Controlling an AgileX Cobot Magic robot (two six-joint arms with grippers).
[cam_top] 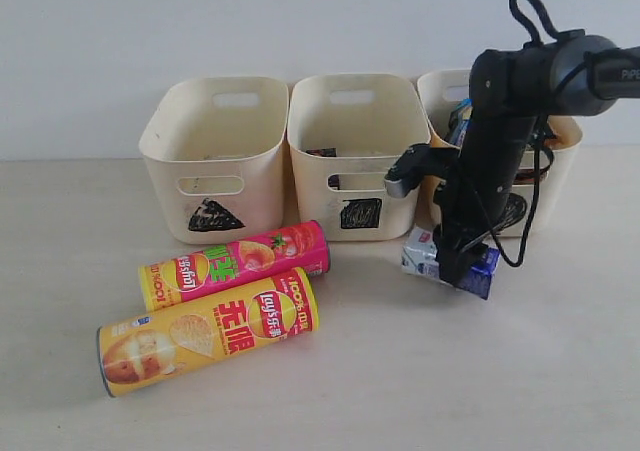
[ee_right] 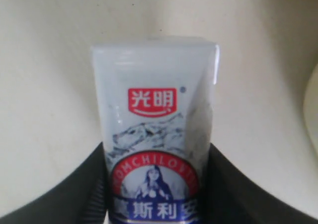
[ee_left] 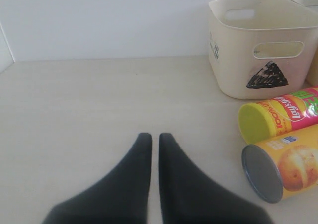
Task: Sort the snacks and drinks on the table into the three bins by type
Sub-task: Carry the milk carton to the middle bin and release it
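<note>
A white and blue drink carton lies on the table in front of the right-hand bin. My right gripper comes down on it from above. In the right wrist view the carton fills the gap between the black fingers, and my right gripper is shut on it from both sides. The pink-yellow chip tube and the yellow-orange chip tube lie side by side at the front left. My left gripper is shut and empty, well above bare table to the left of the tubes.
Three cream bins stand in a row at the back: the triangle bin, the square bin and the right one, whose mark the arm hides. Packets stick up in the right bin. The triangle bin also shows in the left wrist view.
</note>
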